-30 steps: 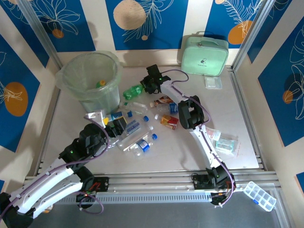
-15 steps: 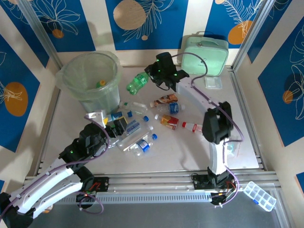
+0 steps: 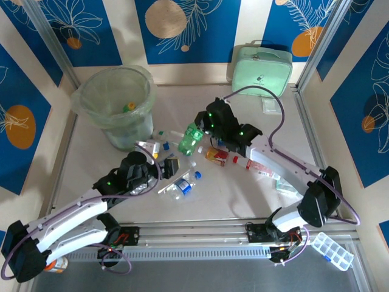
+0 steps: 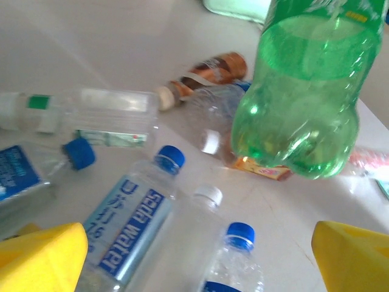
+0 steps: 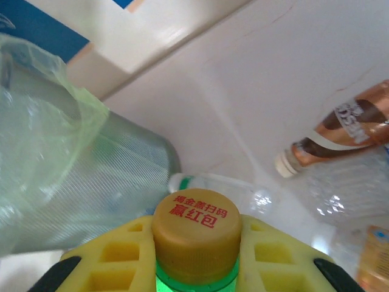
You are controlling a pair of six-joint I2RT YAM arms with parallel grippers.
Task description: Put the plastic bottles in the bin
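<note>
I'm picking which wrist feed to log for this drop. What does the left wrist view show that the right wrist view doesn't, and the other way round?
Left wrist view: the green bottle by its lower body, hanging above the table, blue-capped soda water bottles lying beneath, and the left end effector open. Right wrist view: the yellow cap of that bottle, clamped in the right end effector, with the bin just beyond. Both: the green bottle and the brown-labelled bottle lying on the table.
</note>
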